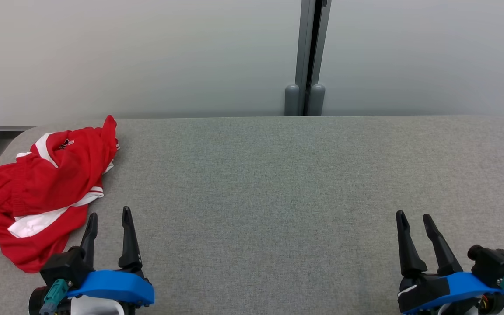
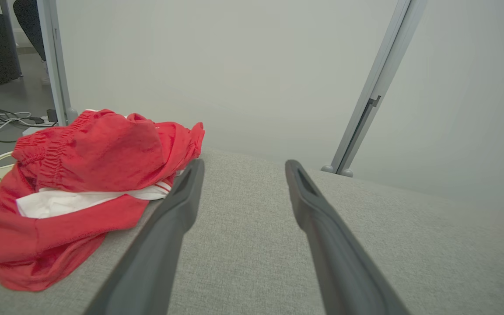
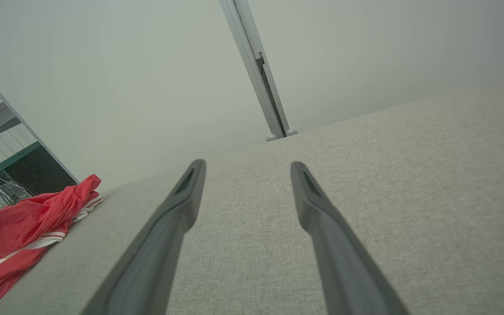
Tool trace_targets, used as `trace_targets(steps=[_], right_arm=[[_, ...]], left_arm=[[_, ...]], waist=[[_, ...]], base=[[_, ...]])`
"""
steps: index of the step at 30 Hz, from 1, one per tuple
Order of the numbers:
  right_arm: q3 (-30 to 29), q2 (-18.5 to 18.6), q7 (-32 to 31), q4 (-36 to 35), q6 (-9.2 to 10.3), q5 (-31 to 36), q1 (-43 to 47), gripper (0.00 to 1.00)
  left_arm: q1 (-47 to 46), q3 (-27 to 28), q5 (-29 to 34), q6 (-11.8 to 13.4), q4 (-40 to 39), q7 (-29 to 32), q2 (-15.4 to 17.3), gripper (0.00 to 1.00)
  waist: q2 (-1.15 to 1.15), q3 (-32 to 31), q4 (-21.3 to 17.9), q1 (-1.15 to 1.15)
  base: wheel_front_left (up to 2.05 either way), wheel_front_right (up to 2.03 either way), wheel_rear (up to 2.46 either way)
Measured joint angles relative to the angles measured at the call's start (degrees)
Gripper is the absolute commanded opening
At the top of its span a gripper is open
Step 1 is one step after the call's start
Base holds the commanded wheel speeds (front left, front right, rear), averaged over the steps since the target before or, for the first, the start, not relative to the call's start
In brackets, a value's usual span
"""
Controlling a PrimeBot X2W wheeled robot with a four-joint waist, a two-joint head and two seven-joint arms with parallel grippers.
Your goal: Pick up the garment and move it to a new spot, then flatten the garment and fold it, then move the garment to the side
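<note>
The 2 grippers hover low over the grey fabric-covered table (image 1: pixel 278 183), fingers spread wide, holding nothing. The left gripper (image 1: pixel 109 213) is just beside the crumpled red-and-white cloth shorts (image 1: pixel 46 188), which lie ahead and to its left at the table's left end, long axis running away from the robot. The right gripper (image 1: pixel 414 215) is well apart, so the left arm seems better placed.

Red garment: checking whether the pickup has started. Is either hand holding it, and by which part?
Nothing is held. The left hand and right hand are open and empty; the red garment lies crumpled on the table.
</note>
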State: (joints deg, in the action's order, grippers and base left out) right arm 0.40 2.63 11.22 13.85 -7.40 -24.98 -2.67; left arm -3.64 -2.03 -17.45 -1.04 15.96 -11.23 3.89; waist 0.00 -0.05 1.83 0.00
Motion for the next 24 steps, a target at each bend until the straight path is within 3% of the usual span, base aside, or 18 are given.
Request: trace_targets(steps=[24], right_arm=[[0.8,0.0,2.7,0.8,-0.01,11.2,0.3,1.0]], left_arm=[[0.0,-0.9,10.4,1.3,1.8,-2.6,0.1,1.0]], waist=[[0.0,-0.4,0.4,0.0]], base=[[0.0,0.0,0.0]])
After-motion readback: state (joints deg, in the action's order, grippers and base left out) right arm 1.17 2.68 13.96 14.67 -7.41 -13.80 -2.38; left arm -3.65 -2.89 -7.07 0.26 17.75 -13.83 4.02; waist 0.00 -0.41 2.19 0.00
